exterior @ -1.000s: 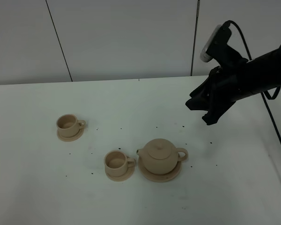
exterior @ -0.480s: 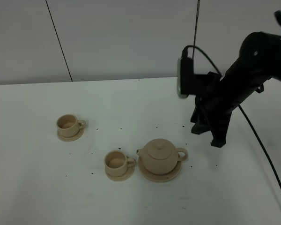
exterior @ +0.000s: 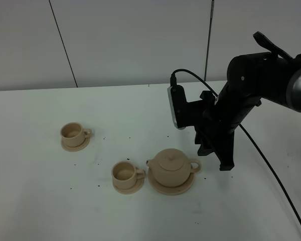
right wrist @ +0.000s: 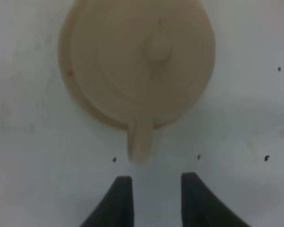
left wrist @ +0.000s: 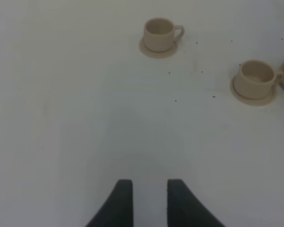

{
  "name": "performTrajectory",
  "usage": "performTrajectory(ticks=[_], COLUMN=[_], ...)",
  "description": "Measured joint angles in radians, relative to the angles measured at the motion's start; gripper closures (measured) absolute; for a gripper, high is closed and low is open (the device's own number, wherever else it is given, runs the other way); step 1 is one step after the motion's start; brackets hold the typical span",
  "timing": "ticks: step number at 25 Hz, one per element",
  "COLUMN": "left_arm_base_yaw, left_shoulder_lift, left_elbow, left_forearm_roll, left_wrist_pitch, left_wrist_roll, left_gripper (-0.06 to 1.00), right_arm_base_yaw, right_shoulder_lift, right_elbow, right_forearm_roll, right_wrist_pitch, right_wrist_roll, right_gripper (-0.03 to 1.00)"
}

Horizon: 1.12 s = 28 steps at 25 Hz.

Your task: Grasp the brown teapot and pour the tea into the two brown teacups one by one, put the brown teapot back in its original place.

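Alignment mattered: our right pincer gaped empty just short of the handle of the brown teapot, seated on its saucer; we judged it needed centring before closing.

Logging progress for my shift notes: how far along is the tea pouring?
Done: nothing yet. The brown teapot sits ungrasped on its saucer. In hand: the open right hand hovers just off the teapot's handle, lined up with it. Left: grasp, pour into the near teacup and far teacup, which look empty, then return the teapot.
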<state>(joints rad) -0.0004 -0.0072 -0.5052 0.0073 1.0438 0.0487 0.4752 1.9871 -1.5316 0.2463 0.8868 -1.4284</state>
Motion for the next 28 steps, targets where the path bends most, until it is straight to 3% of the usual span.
performTrajectory(ticks=[9, 20, 28], left_arm_base_yaw=[0.000, 0.000, 0.000], left_shoulder_lift=[0.000, 0.000, 0.000], left_elbow=[0.000, 0.000, 0.000], left_forearm_roll=[0.000, 0.000, 0.000], left_wrist_pitch=[0.000, 0.000, 0.000], left_wrist_roll=[0.000, 0.000, 0.000], left_gripper=[0.70, 0.70, 0.70], right_arm_base_yaw=[0.000, 0.001, 0.030], right_shoulder_lift=[0.034, 0.049, 0.067], right_elbow=[-0.007, -0.007, -0.007], right_forearm_roll=[-0.013, -0.004, 0.006], right_wrist_pitch=[-0.014, -0.031, -0.074], right_wrist_roll=[0.194, 0.238, 0.223], right_gripper=[0.72, 0.61, 0.64])
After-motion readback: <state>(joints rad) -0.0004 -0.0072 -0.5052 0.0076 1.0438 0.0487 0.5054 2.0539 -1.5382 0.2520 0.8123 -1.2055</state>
